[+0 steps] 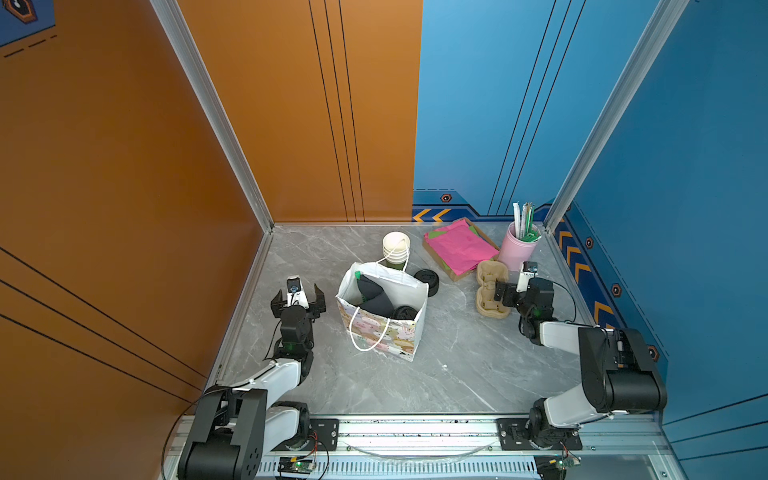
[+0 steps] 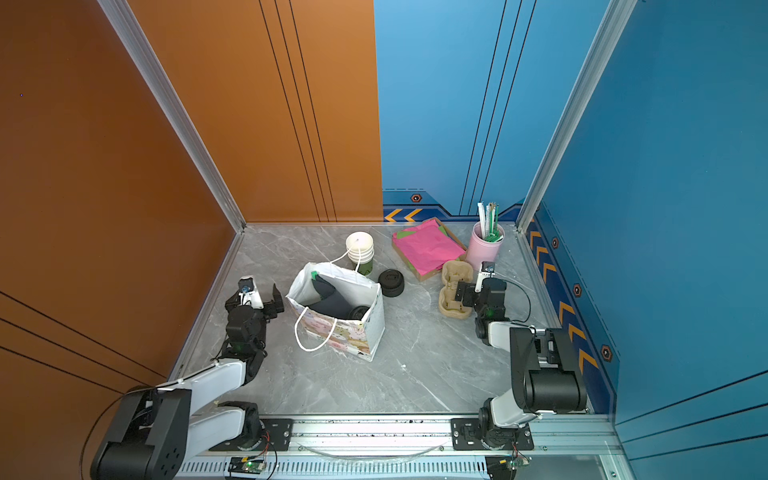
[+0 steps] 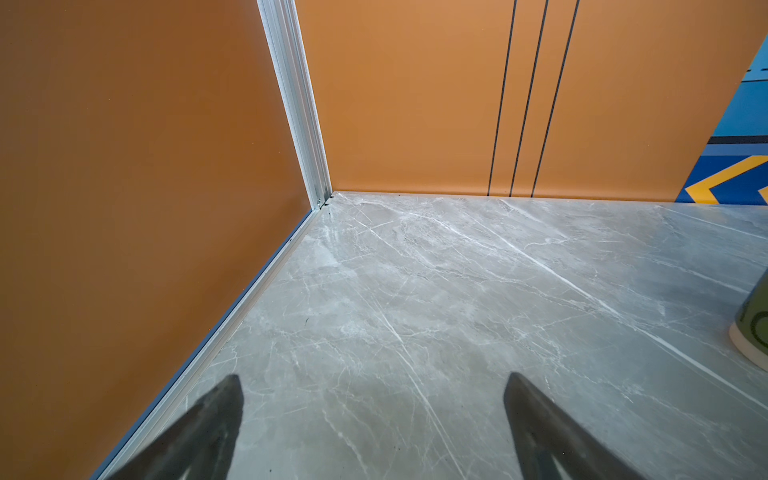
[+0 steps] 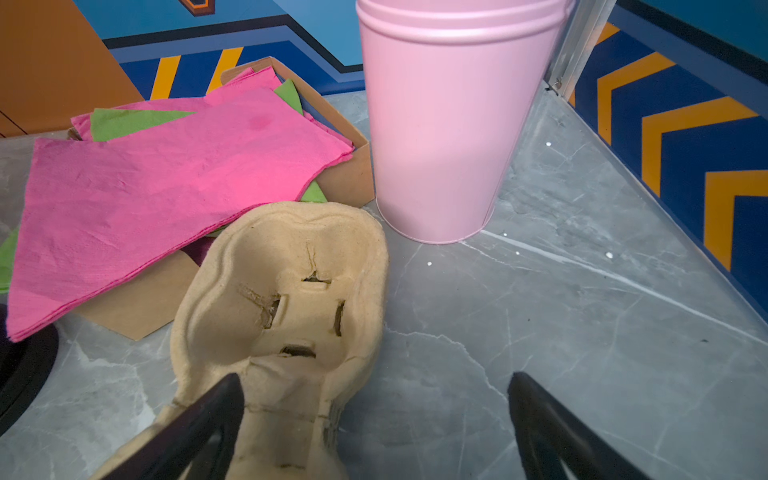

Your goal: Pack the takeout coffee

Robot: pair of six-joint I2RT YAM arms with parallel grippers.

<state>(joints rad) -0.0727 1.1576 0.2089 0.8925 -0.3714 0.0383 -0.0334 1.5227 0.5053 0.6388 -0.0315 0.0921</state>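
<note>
The left gripper stood with its jaws spread wide and empty above bare marble tabletop, touching nothing. The right gripper was just as wide and held nothing. One of its fingers hung over the near end of a tan pulp cup carrier and the other over bare table; whether that finger touched the carrier could not be told.

The takeout coffee sat low inside an upright patterned paper bag, with only its black lid showing beside a dark grey object. In both top views the bag stood just to the right of the left gripper, its wall between jaws and cup. The right gripper was well apart from it on the other side.

Behind the bag were a stack of lidless paper cups and a pile of black lids. Past the carrier lay a cardboard tray of pink and green napkins and a pink bucket of straws.
</note>
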